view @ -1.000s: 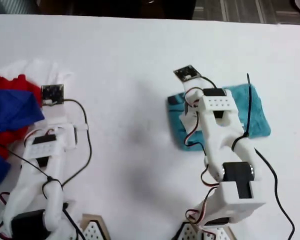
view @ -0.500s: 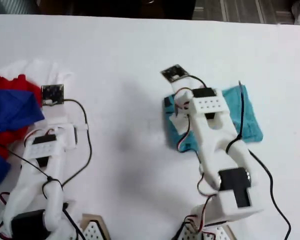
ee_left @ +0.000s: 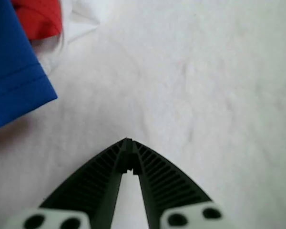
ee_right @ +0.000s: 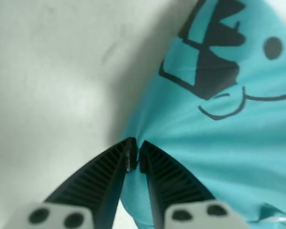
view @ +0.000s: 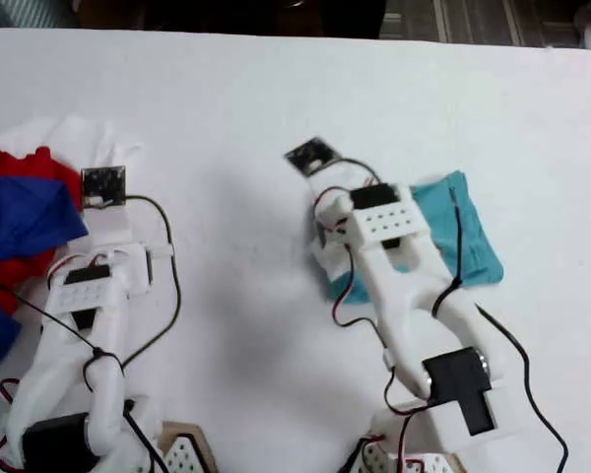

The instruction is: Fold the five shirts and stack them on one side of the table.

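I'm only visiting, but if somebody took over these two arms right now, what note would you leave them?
The left end effector is shut and empty, over bare table beside the heap.
The right end effector is shut on the edge of the teal shirt.
The teal shirt lies right of centre, a compact rectangle that looks folded.
The blue shirt, red shirt and white shirt lie heaped, unfolded, at the left edge.
Done: apparently the teal one.
Left: fold the heap, then stack everything on one side.
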`<action>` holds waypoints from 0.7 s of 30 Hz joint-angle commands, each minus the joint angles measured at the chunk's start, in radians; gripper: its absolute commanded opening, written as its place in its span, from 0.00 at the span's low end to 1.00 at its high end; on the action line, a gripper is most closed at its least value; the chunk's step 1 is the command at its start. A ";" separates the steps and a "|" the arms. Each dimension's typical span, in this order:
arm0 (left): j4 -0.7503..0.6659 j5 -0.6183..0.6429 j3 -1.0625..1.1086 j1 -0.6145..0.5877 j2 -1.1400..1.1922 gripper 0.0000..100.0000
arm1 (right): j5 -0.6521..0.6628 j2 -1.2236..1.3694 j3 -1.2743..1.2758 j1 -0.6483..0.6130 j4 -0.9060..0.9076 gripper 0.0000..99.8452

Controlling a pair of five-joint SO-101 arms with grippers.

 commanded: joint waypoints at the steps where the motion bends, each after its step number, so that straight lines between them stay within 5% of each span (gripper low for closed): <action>1: -0.018 0.003 -0.015 0.008 0.002 0.03 | -0.008 -0.054 0.006 -0.054 -0.019 0.02; 21: -0.018 0.003 -0.015 0.008 0.002 0.03 | -0.009 -0.053 0.054 -0.090 -0.064 0.08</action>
